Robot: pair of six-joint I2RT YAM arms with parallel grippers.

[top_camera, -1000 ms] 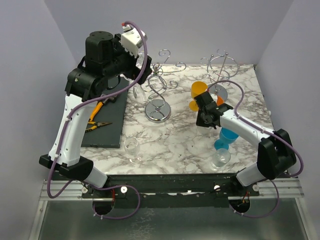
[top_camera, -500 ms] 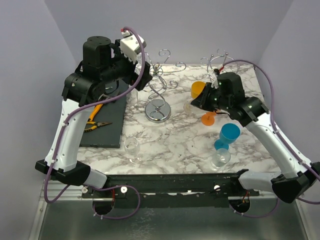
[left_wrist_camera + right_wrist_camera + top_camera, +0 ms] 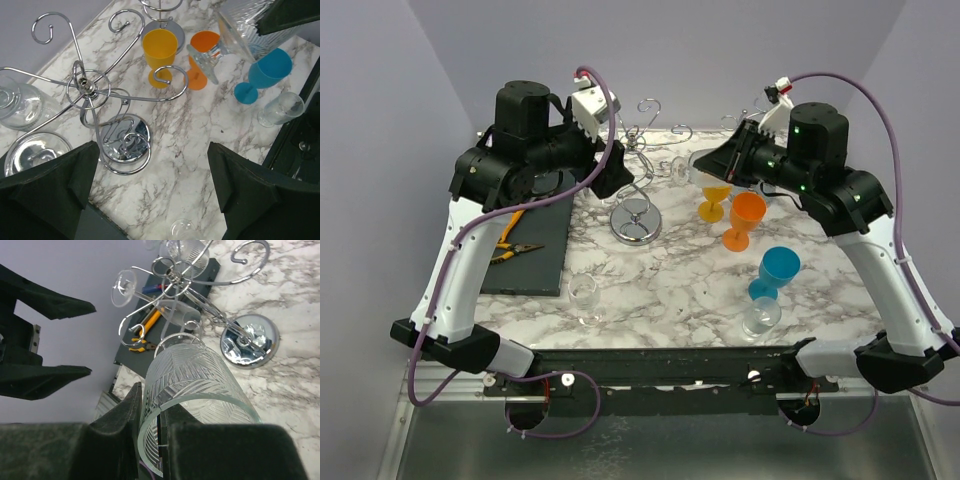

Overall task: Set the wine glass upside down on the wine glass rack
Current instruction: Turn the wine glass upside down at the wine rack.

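From above, the right arm rears up high with its elbow bent, reaching left toward the wire rack [image 3: 635,222]. The right end effector [image 3: 728,165] is closed narrowly on a clear wine glass [image 3: 698,167], which lies on its side in the air with its foot close to the rack's arms. The left arm is raised too, arching over the dark mat [image 3: 535,250], with the left end effector [image 3: 610,178] just beside the rack.

The left wrist view shows the left end effector [image 3: 154,155] spread wide with nothing held, looking down on the rack [image 3: 92,89]. The wine glass [image 3: 240,30] comes in at top right, above the orange goblet [image 3: 200,75] and yellow goblet [image 3: 160,50] standing on the desk [image 3: 190,150].

The right wrist view shows the right end effector [image 3: 150,407] pinching the rim of the wine glass [image 3: 195,380], with the rack [image 3: 250,342] beyond.
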